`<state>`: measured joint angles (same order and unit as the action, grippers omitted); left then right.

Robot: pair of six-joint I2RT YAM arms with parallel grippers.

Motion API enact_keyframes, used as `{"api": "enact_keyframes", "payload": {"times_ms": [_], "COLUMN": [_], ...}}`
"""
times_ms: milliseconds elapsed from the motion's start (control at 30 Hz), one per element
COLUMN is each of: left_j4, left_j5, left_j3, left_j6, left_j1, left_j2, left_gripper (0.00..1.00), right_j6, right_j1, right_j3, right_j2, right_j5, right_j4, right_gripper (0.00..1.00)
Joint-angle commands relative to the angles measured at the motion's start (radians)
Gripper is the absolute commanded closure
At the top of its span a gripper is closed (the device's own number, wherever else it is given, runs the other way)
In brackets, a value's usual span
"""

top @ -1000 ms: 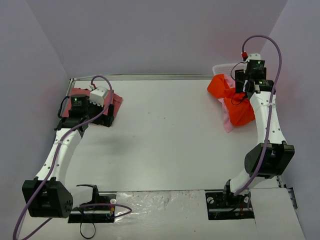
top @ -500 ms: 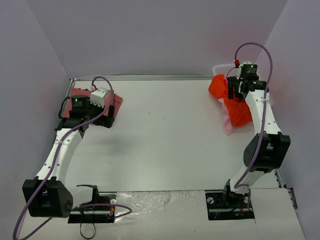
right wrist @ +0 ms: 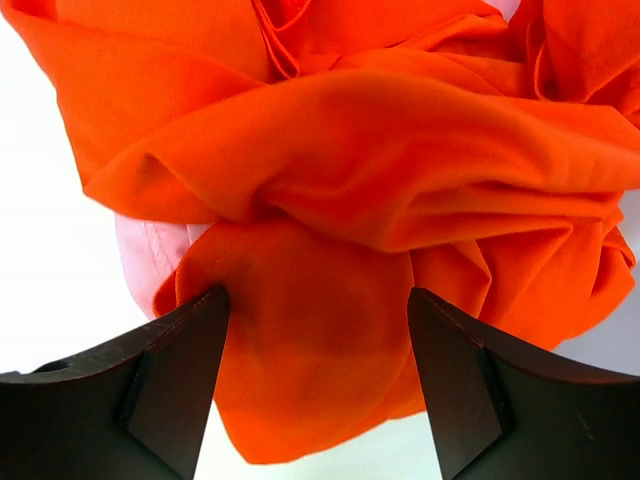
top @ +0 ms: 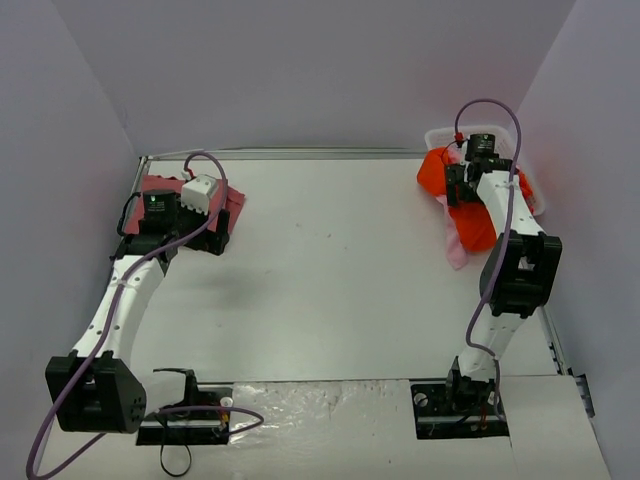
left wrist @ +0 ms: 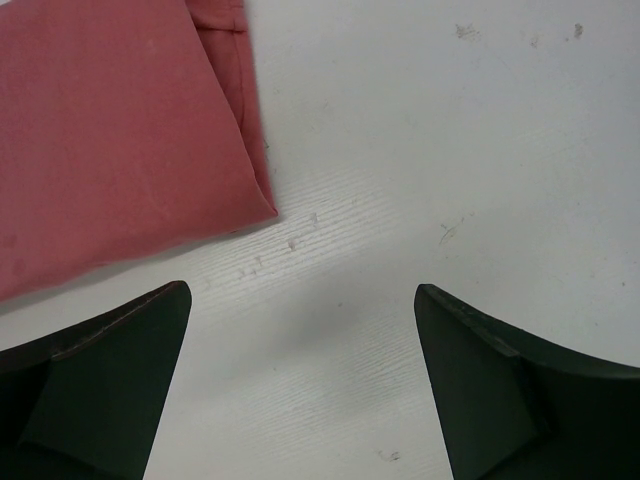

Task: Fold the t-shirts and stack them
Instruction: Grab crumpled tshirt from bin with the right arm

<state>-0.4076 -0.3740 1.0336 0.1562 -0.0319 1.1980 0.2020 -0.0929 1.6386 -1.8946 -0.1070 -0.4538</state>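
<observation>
Left gripper [left wrist: 302,290]: jaws wide open, holding nothing, over bare table [top: 330,260] just beside the folded rose-red t-shirt [left wrist: 110,140] at the far left corner.

Right gripper [right wrist: 318,292]: jaws apart astride a lobe of the orange t-shirt [right wrist: 350,130], which is crumpled at the far right on a pink t-shirt [right wrist: 150,250]. Whether the jaws press on the cloth cannot be told.

Handling, by judgement: light, limp cloth, likely to drag and snag its neighbour. Take it by a single raised fold or hem, not the bunched mass, and lift clear of the pink layer.
</observation>
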Motion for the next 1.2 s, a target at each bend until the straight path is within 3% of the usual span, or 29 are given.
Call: {"api": "enact_keyframes", "payload": {"times_ms": [0,567,867,900,1000,1033,1067,1167], "left_j4": [0.009,0.012,0.016,0.015,0.015,0.015,0.015,0.013], "left_j5": [-0.016,-0.016,-0.022,-0.020,-0.019,-0.019,-0.019,-0.020], "left_j3": [0.000,-0.003,-0.010,-0.010,-0.010,-0.010,-0.012,-0.012], "left_j6": [0.013,0.017,0.023,0.023,0.026,0.026,0.028,0.028], "left_j1": [-0.002,-0.002,-0.003,-0.002,-0.002,-0.002,-0.002,-0.002], "left_j2": [-0.005,0.014,0.028,0.031,0.034,0.035,0.035,0.040], "left_gripper": [0.06,0.06,0.06,0.06,0.06,0.06,0.06,0.06], "right_j6": [-0.012,-0.016,-0.027,-0.024,-0.023,-0.021,-0.019,-0.016], "right_j1": [-0.008,-0.042,-0.042,-0.042,-0.045,-0.045,-0.047,-0.047], "right_j3": [0.061,0.110,0.190,0.196,0.214,0.214,0.214,0.201], "right_j2": [-0.021,-0.057,-0.159,-0.176,-0.196,-0.198,-0.196,-0.167], "right_j5": [-0.010,-0.030,-0.023,-0.026,-0.039,-0.039,-0.037,-0.022], "right_j4": [0.009,0.052,0.089,0.090,0.092,0.093,0.096,0.099], "right_gripper": [0.32,0.37,0.48,0.50,0.79,0.93,0.98,1.00]}}
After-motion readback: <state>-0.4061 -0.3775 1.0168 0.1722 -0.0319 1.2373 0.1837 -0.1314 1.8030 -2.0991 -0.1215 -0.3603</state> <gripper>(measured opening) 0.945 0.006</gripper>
